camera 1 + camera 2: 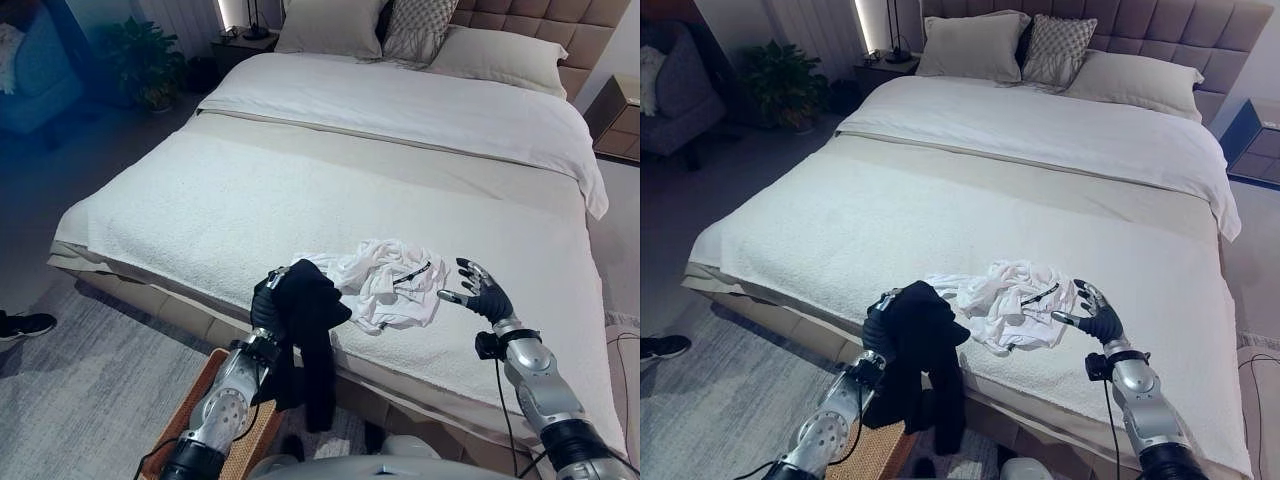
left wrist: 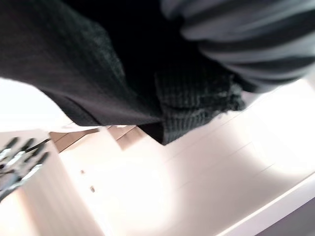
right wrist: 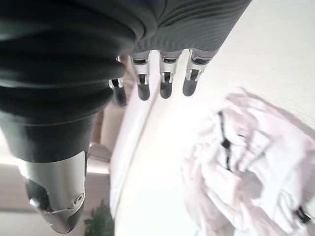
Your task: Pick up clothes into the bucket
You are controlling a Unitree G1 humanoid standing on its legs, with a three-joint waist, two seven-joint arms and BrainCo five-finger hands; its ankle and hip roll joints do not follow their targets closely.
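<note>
- Left eye view, lower centre: the left hand is at the near edge of the bed, wrapped in a black garment that drapes over it and hangs down limp past the mattress edge in a long, narrow fold.
- The left hand's fingers are curled shut round the cloth.
- Left wrist view: the same black cloth shows a fine ribbed knit, with a thicker waffle-textured hem at its lower edge.
- Just right of the black garment, a crumpled white garment lies on the bed's near edge in a soft, wrinkled heap, with a thin dark strip across its folds.
- Lower right of the left eye view: the right hand hovers just beside the white heap, fingers spread and straight, thumb pointing toward the cloth, holding nothing. In the right wrist view its dark-tipped fingers hang in a row above the white cloth, apart from it.
- The bed has a nubbly, towel-like cream cover, a smooth white duvet folded across the upper part, and pillows against a tufted, padded headboard.
- Lower left of centre, beneath the left arm, a woven basket with a tan wicker rim stands on the grey rug.
- Upper left: a leafy potted plant by a dark nightstand.
- Far left edge: a person's dark shoe on the floor.
</note>
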